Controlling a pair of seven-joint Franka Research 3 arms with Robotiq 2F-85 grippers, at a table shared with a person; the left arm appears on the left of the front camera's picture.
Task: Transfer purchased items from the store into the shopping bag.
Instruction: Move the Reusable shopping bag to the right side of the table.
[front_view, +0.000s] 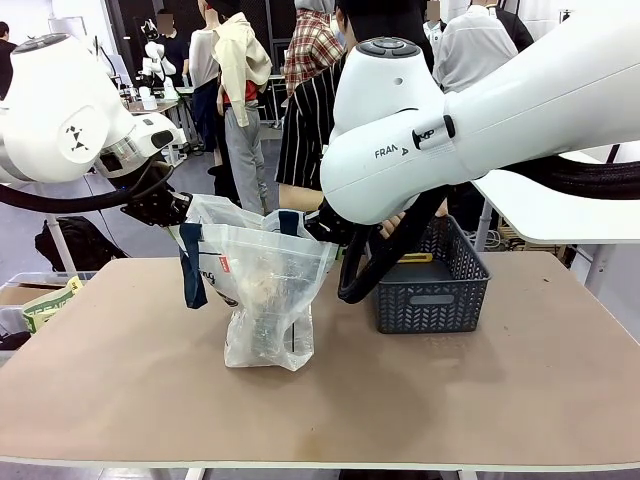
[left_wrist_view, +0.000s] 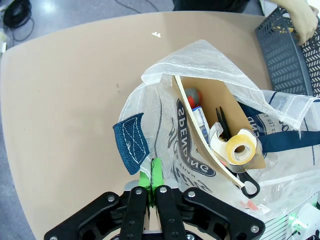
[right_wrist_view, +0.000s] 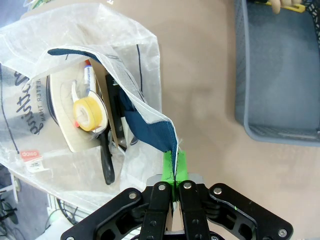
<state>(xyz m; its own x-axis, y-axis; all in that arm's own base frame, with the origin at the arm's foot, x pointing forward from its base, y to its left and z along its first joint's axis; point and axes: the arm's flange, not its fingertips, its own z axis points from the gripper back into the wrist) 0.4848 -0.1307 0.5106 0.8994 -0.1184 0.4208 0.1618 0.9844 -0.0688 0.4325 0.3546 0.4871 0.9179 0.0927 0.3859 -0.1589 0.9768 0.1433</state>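
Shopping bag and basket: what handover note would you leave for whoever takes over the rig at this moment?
Left gripper: shut on the shopping bag rim, beside a navy handle.
Right gripper: shut on the opposite rim at the other handle; together they hold the mouth open.
Bag stands on the table; inside are a tape roll and scissors.
Basket sits beside the bag; the person's hand is in it at a yellow utility knife.
Left: that knife into the bag.
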